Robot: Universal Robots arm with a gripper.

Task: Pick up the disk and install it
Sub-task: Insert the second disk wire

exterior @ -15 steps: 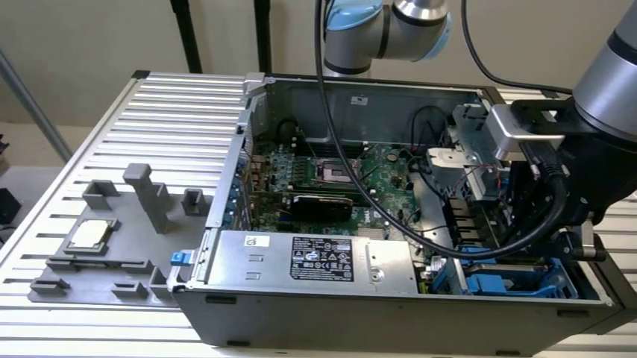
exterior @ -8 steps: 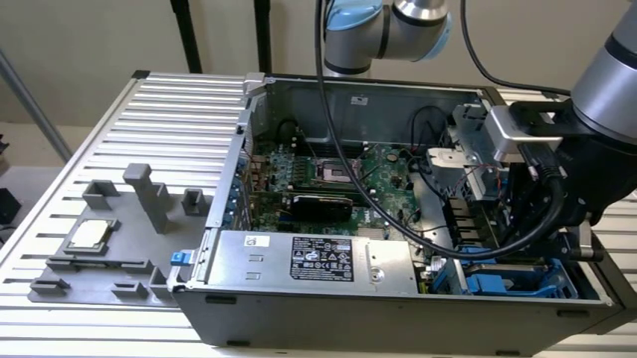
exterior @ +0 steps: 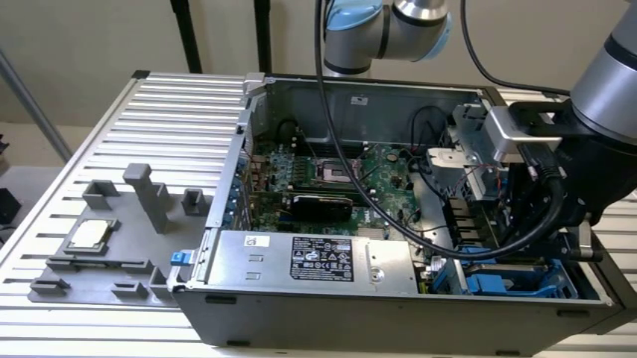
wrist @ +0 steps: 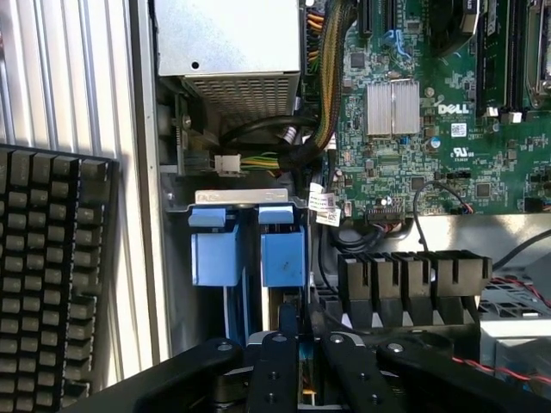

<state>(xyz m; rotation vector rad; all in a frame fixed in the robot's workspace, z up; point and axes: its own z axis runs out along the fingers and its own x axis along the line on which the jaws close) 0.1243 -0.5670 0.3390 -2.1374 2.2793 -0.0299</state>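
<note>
A Universal Robots arm is reaching down into the open computer case at the exterior view's right, its black gripper hanging over the drive bay in the case's near corner. Whether the claw is spread or pressed together cannot be told. The disk is sitting in that bay, just in front of the gripper, its blue carrier standing beside a second blue carrier; any contact between claw and disk is hidden. The case is lying on a ribbed metal table against a plain beige wall. Inside it, the silver power-supply box is filling the near side and the green motherboard is lying beyond. Black cables are looping from the arm across the board. A black keyboard is resting just outside the case. At the exterior view's left, a grey fixture is holding a small silver CPU chip.
</note>
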